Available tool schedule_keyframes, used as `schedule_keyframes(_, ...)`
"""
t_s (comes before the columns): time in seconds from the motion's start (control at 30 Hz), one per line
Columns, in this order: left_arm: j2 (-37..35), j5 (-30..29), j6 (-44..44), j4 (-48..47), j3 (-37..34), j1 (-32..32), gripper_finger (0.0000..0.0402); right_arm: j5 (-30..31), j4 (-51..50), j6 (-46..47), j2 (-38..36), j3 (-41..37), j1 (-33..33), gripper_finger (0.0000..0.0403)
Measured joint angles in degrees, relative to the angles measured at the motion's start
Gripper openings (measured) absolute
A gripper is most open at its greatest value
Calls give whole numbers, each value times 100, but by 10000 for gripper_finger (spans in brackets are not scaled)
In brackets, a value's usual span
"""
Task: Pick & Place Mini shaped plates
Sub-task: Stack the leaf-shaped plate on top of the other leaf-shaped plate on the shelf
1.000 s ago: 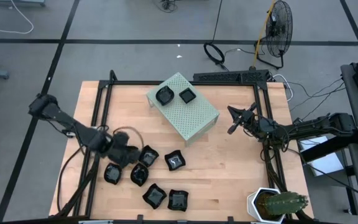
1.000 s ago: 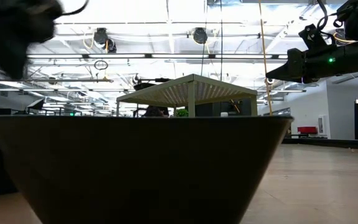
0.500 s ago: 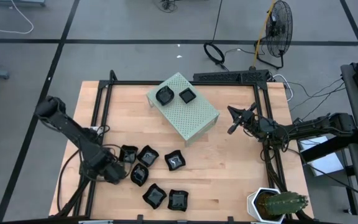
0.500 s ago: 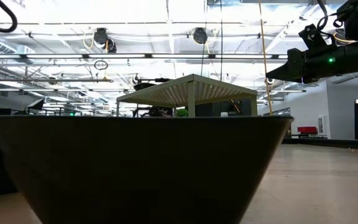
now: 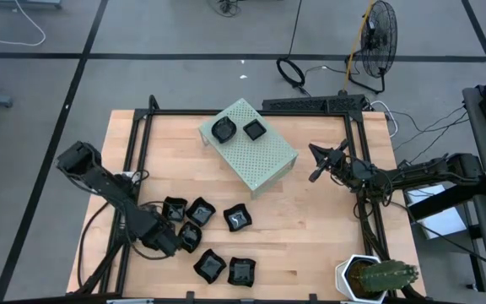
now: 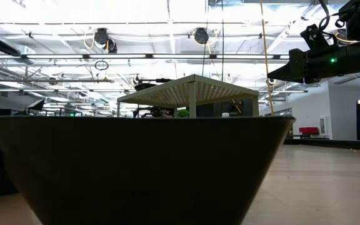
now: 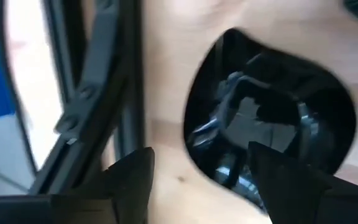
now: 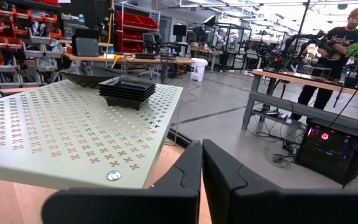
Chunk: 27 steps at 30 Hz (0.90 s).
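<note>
Left claw (image 7: 197, 171) spread wide over a glossy mini plate (image 7: 272, 124); likely light, stiff, slippery; pinch its rim.

The left hand (image 7: 194, 180) hovers with fingers spread over a glossy black plate (image 7: 272, 124) on the wooden table (image 7: 166, 93).

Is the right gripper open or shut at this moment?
Shut. In its wrist view the right gripper has both dark fingers pressed together, nothing between them, beside the green perforated box.
</note>
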Motion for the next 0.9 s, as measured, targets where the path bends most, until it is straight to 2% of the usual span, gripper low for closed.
schedule_keyframes(0.2, 277, -815, 337, 310, -2, 2, 238, -2, -2, 0, 0, 2, -2, 4)
schedule_keyframes(0.4, 441, -983, 789, 538, -2, 93, 233, -1, -2, 0, -1, 2, -1, 4)
schedule_keyframes(0.63, 439, -1753, 1452, 954, -1, 370, 238, 0, -2, 2, 0, 2, 0, 4)
schedule_keyframes(0.9, 212, -1647, 1971, 590, -2, 687, 213, -2, -1, 0, -2, 1, 0, 4)
